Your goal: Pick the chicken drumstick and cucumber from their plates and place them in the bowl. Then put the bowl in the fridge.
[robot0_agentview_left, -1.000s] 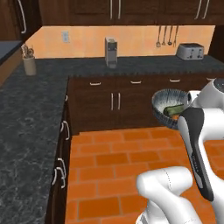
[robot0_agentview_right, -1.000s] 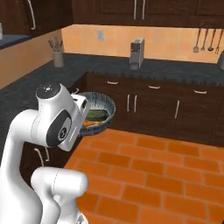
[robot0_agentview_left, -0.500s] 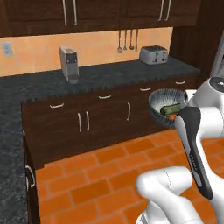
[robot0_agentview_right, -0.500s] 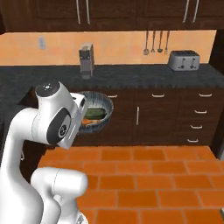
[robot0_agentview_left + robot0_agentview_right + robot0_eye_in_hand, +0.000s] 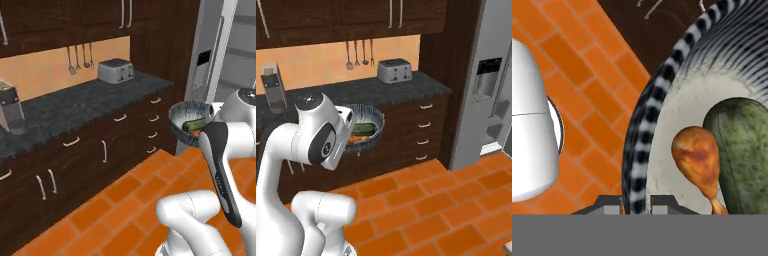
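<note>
My gripper (image 5: 636, 205) is shut on the rim of the dark grey bowl (image 5: 662, 100), holding it up in the air over the floor. Inside the bowl lie the golden-brown chicken drumstick (image 5: 698, 161) and the dark green cucumber (image 5: 743, 145), side by side and touching. In the base views the bowl (image 5: 191, 123) (image 5: 364, 128) hangs in front of my arm at counter height. The grey fridge (image 5: 206, 62) (image 5: 487, 85) stands to the right, its door with the black dispenser shut and the other door swung open on a pale interior (image 5: 242, 55). The plates are out of view.
A dark counter (image 5: 80, 107) over dark cabinets runs along the wall and ends at the fridge. It carries a silver toaster (image 5: 116, 71) (image 5: 394, 70) and a coffee machine (image 5: 10, 112) (image 5: 272, 92). Utensils (image 5: 358, 54) hang above. Orange tile floor (image 5: 431, 200) lies between me and the fridge.
The base has turned to the right: the counter and toaster slid left and the fridge came into view. The bowl stays in my grip, in the same place relative to the arm.
</note>
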Motion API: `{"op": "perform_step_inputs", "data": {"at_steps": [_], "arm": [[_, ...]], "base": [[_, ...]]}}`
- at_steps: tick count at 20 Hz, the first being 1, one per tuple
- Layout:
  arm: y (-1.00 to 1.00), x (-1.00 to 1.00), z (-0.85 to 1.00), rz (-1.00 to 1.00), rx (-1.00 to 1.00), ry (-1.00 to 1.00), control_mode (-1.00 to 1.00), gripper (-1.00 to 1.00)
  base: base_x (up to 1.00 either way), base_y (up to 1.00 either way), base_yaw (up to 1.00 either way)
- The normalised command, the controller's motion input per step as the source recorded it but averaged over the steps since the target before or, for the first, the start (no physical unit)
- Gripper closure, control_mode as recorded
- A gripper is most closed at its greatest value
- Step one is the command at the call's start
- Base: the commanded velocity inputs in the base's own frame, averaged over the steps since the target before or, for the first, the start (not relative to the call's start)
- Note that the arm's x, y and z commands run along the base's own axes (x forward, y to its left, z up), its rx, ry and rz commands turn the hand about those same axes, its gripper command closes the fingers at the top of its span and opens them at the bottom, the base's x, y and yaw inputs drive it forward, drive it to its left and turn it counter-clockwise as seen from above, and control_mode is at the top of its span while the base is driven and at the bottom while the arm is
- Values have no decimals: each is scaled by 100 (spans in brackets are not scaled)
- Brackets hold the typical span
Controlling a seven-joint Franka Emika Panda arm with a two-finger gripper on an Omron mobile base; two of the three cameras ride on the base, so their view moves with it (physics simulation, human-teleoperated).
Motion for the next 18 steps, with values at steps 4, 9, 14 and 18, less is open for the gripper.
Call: {"op": "perform_step_inputs", "data": {"at_steps": [4, 9, 14, 18], "arm": [[0, 0, 0, 0, 0, 0, 100, 100], [0, 0, 0, 0, 0, 0, 100, 100], [0, 0, 0, 0, 0, 0, 100, 100], [0, 0, 0, 0, 0, 0, 100, 100]], "base": [[98, 0, -64], [100, 13, -59], [100, 45, -46], [100, 21, -23]]}}
